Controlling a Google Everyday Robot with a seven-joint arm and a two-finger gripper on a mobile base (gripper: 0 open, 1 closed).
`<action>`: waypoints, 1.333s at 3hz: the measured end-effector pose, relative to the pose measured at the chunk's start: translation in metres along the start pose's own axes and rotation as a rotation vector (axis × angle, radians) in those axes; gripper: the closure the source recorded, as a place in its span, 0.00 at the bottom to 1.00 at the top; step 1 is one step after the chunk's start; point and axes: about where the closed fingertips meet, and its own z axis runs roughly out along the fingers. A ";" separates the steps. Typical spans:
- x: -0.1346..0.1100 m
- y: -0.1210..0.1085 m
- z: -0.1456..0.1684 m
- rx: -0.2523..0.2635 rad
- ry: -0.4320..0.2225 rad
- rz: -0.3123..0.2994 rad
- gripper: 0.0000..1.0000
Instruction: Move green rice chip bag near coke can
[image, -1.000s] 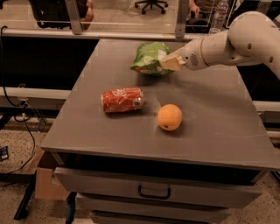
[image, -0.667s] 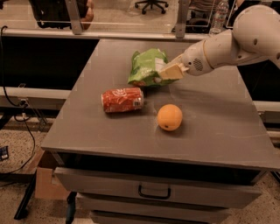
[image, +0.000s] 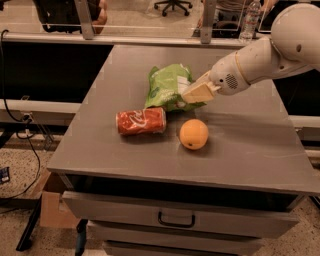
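Observation:
The green rice chip bag (image: 167, 89) is a light green crinkly pouch with a white panel on its right side. It lies on the grey table just behind the coke can (image: 141, 121), its lower edge touching or almost touching the can. The can is red with white script and lies on its side. My gripper (image: 192, 93) comes in from the right on a white arm and is opening at the bag's right edge.
A round orange fruit (image: 193, 133) sits on the grey table (image: 250, 145) just right of the can and below my gripper. A drawer handle (image: 175, 219) shows below the front edge. A water bottle (image: 249, 22) stands behind the table.
My gripper has pulled the bag from the back of the table forward and leftward, down to just behind the can. The can has moved slightly forward and the orange has not moved.

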 end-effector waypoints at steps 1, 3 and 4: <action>-0.001 -0.002 0.001 0.002 -0.001 -0.019 0.50; -0.005 -0.013 -0.005 0.060 -0.032 -0.034 0.04; -0.010 -0.024 -0.018 0.130 -0.097 -0.001 0.00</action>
